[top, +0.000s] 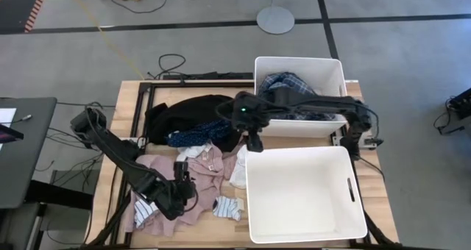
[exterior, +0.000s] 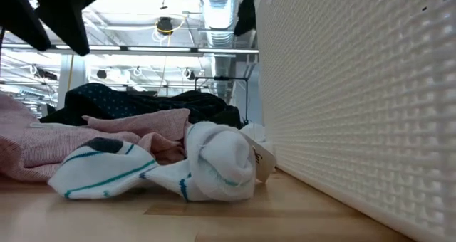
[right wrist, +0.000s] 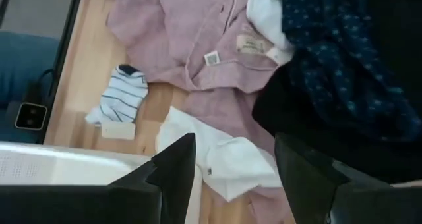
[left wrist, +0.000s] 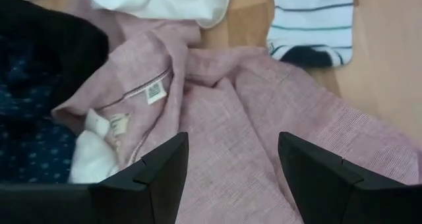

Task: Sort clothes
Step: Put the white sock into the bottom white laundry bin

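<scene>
Counter (top: 372, 195): wooden top carrying two white bins and a heap of clothes; both arms reach in over it.
Near bin (top: 303, 195): large white plastic bin just beside the right jaws, on the side away from the clothes heap; nothing shows inside it. Its perforated wall (exterior: 356, 107) fills one side of the low view.
Far bin (top: 335, 77): white bin beyond the right jaws, behind the right arm; the blue-white plaid shirt (top: 291, 88) lies in it.
Black garment (top: 188, 114): large dark heap on the counter, beside the right jaws and well apart from the left jaws.
Pink shirt (top: 202, 176): spread flat, directly under and ahead of the left jaws, its collar labels (left wrist: 155, 91) facing up.
Navy dotted garment (top: 195, 136): lies between the black garment and the pink shirt, off to one side of both pairs of jaws.
White cloth (right wrist: 224, 155): rumpled piece just ahead of the right jaws, at the edge of the near bin.
Striped sock (top: 228, 206): white with dark stripes, on bare wood beyond the pink shirt's edge, ahead of the left jaws and near the near bin.
Left gripper (top: 182, 178): hangs over the pink shirt, jaws spread wide with nothing between them; the fingertips (left wrist: 165, 165) frame bare pink cloth.
Right gripper (top: 254, 141): hangs at the corner of the near bin above the white cloth, jaws wide apart and holding nothing.
</scene>
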### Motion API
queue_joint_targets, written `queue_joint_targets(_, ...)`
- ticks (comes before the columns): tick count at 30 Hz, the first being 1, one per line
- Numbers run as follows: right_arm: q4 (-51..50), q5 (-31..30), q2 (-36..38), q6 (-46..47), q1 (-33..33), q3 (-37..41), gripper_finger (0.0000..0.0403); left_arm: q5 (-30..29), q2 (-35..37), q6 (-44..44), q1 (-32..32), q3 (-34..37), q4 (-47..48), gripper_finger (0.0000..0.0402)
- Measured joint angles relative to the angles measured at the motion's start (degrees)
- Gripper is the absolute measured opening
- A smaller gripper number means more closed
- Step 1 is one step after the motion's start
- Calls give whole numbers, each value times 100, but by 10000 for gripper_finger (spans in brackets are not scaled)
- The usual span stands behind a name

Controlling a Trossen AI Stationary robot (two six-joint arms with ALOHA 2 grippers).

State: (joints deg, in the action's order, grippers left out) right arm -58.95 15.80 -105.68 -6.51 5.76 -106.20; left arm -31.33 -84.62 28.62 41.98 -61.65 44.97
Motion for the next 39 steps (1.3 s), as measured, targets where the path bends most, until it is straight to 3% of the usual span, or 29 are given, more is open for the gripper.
queue_joint_targets(5,157,499,-464,124,137,-174,223,87,0,-173,46,230,-456,228)
queue_joint_targets(21,391,550,-1670,813,197,-244,223,170,0,-267,109,680,-1031,228)
queue_joint_targets(33,-153,544,-2178,1455,428,-244,223,174,0,-382,109,680,-1052,228)
queue_joint_targets(39,-552,740,-2421,1337,460,-236,223,178,0,-402,109,680,-1048,228)
